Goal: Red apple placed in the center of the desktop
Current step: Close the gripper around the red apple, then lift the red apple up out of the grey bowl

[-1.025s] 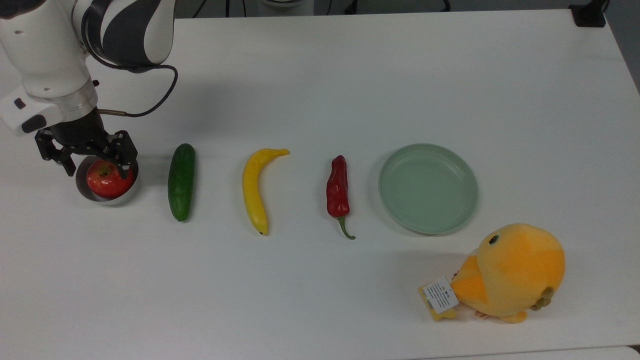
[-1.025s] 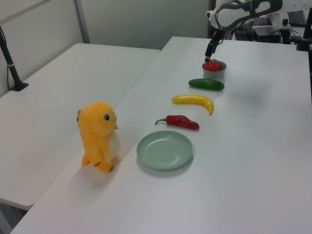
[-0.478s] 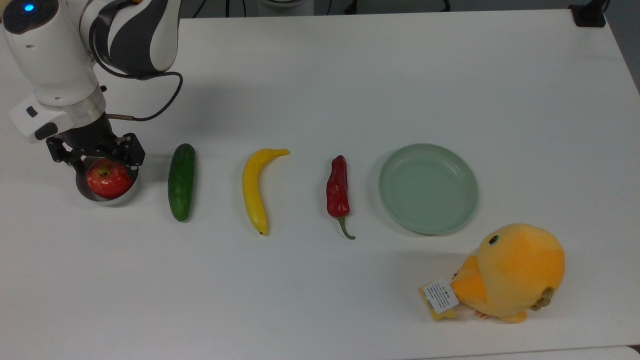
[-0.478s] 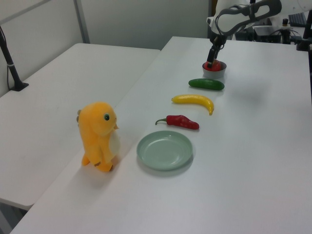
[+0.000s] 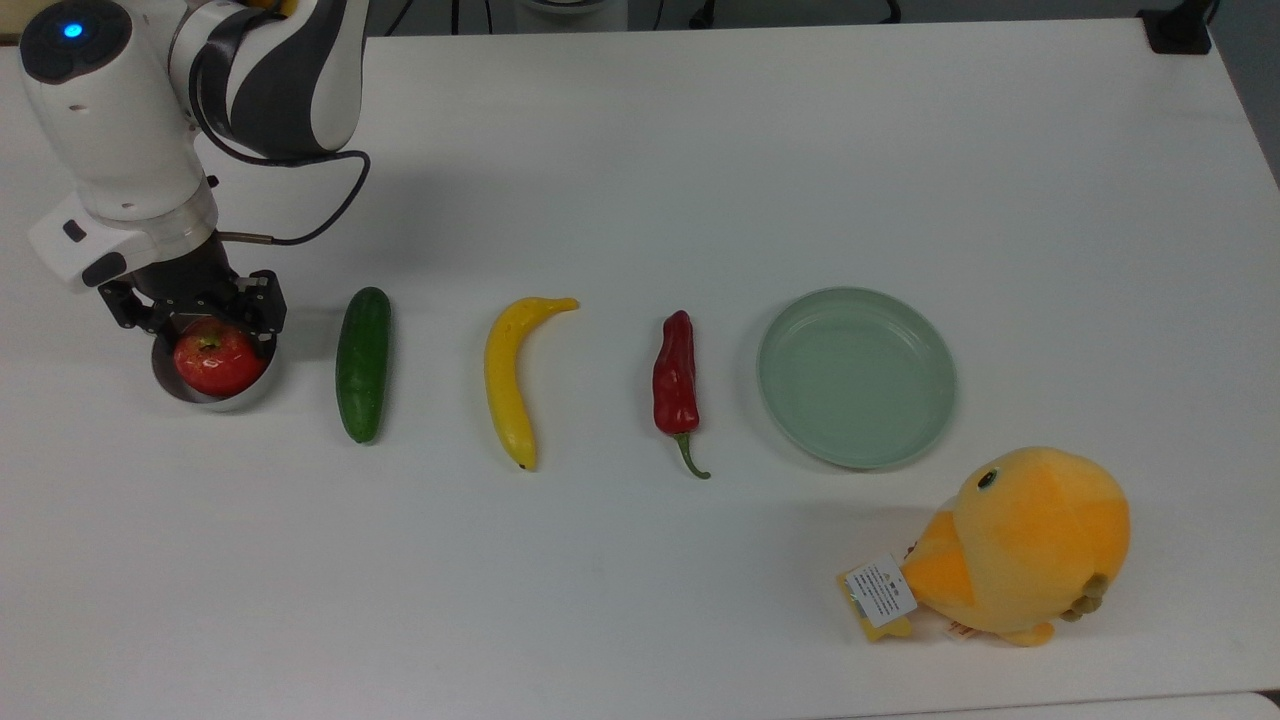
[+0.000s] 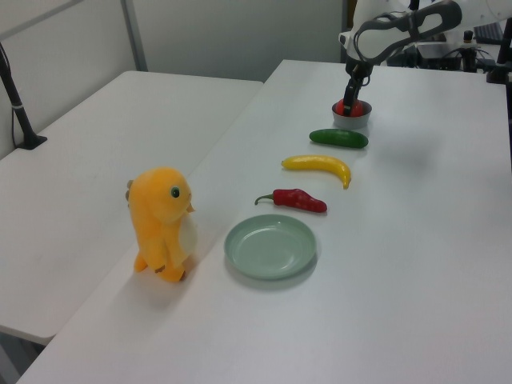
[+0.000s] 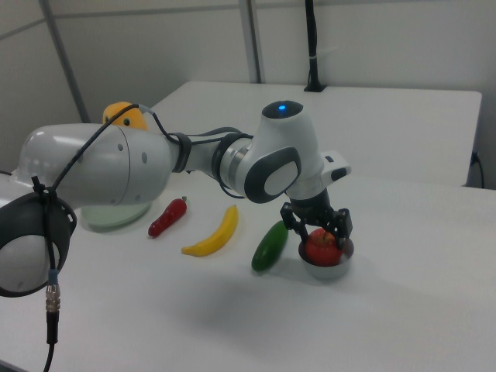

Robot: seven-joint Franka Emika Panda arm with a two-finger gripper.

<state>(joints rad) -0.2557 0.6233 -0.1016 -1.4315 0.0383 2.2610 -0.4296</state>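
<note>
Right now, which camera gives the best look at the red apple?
The top view: the red apple sits in the grey bowl. The right view shows its side; the left view shows a far red speck.

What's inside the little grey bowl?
A red apple sits inside the bowl, filling it. The tool straddles the apple's top. The bowl's bottom is hidden under the apple.

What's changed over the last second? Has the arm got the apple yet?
The gripper has moved down around the red apple, its fingers drawing in on either side. The apple sits in the grey bowl, not lifted, and a firm grip can't be confirmed. The cucumber, banana, chili pepper, green plate and plush toy haven't moved.
</note>
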